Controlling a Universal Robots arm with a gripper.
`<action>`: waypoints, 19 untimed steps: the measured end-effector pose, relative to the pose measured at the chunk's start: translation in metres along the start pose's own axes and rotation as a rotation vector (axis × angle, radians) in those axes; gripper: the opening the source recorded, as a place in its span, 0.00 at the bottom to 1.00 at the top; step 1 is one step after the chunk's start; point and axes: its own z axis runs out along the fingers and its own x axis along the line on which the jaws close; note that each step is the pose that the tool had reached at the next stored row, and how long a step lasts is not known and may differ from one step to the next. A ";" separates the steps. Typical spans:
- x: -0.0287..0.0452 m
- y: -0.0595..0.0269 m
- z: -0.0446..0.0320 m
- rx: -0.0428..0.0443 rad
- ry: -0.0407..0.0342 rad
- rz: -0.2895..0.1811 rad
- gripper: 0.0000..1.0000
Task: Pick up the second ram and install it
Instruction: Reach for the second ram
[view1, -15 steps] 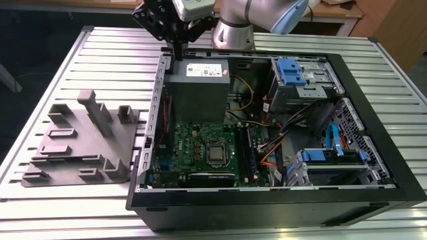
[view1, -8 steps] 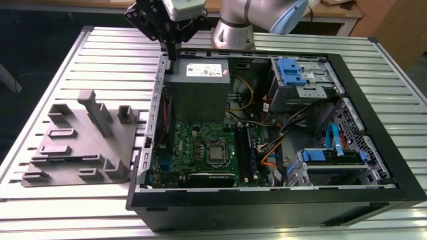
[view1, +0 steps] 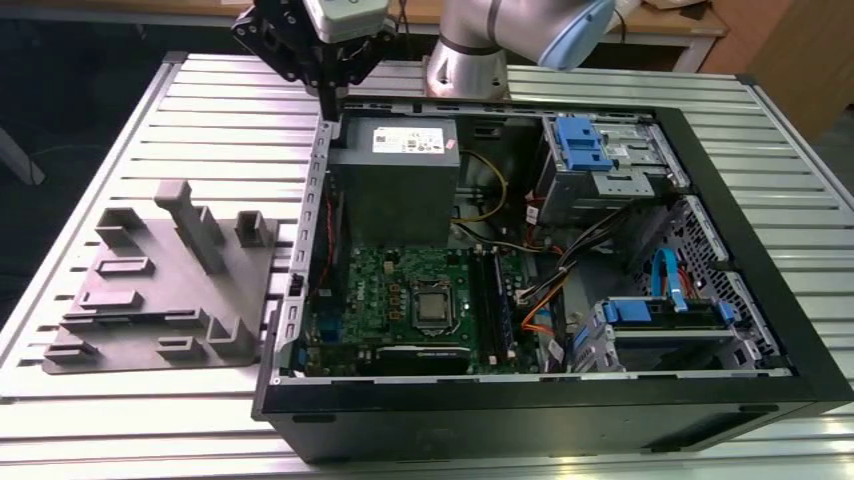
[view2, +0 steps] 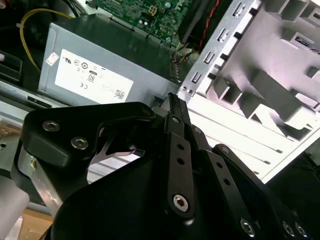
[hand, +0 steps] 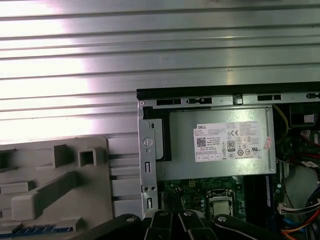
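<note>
The jaws of the gripper (view1: 326, 92) are pressed together with nothing to be seen between them; in the second wrist view the two thin black fingers (view2: 176, 125) meet at a single tip. The gripper hangs over the far corner of the open computer case (view1: 747, 300), on the exterior view's left side of it, above the edge where the grey power supply (view1: 400, 180) sits against the case wall. The case lies on its side on a ribbed metal table (view1: 200, 90). Below the power supply in the exterior view lies the green motherboard (view1: 387, 300) with its square processor socket (view1: 434, 300). A grey moulded tray (view1: 160, 290) with raised blocks and slots rests on the table just beside the case, on the exterior view's left. In the first wrist view a long, thin blue strip, which looks to be the second ram (hand: 30, 230), lies in this tray (hand: 50, 190) at the picture's edge, well apart from the gripper (hand: 172, 216) and not touched by it. A yellow wire (view2: 25, 35) curves past the power supply (view2: 100, 65) inside the case.
</note>
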 end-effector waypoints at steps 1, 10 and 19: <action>0.0021 -0.0001 0.0000 0.0000 0.0000 0.000 0.07; 0.0153 -0.0012 0.0002 0.0000 0.0001 0.000 0.07; 0.0293 -0.0023 0.0007 0.0000 0.0000 0.000 0.07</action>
